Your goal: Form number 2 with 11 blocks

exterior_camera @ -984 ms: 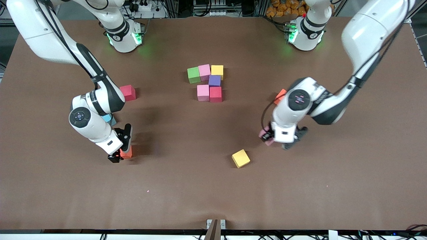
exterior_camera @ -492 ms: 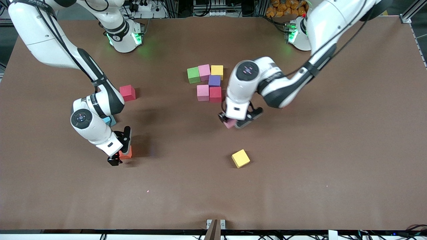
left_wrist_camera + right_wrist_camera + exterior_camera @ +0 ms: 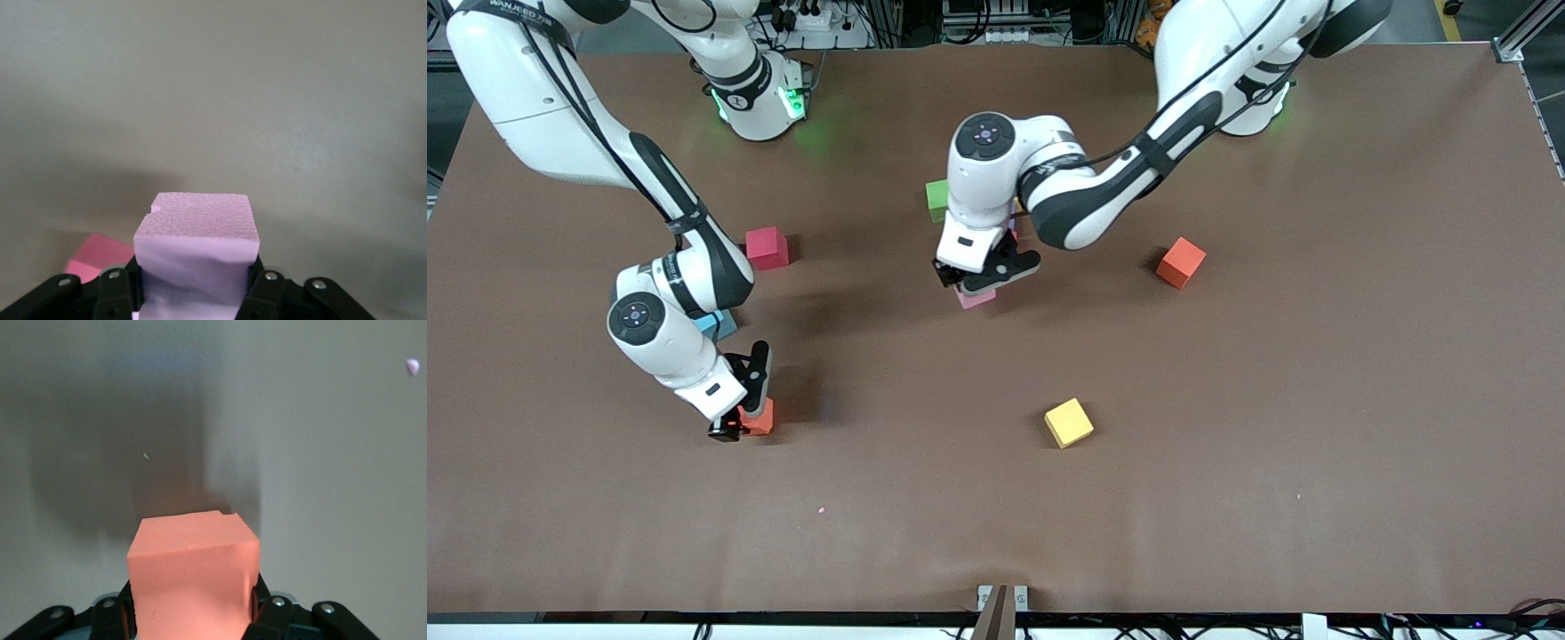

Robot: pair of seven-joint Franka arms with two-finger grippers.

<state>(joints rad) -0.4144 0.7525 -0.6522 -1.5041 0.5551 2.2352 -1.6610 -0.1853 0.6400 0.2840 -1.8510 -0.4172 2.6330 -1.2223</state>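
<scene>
Arms first: your left arm reaches from its base across the table's middle, elbow bent, wrist pointing down, and the left gripper point(image 3: 971, 286) pinches a pink block point(image 3: 975, 298) just nearer the camera than the partly built number 2 point(image 3: 937, 199), most of which the arm covers. Your right arm folds low toward its own end of the table, and the right gripper point(image 3: 740, 418) has its fingers pressed against an orange block point(image 3: 759, 418) on the table point(image 3: 1227, 462).

You see the pink cube's notched corner only in the left wrist view point(image 3: 197, 247). The front view alone shows you the loose yellow block point(image 3: 1069, 422), second orange block point(image 3: 1181, 262) and loose red block point(image 3: 767, 247).
</scene>
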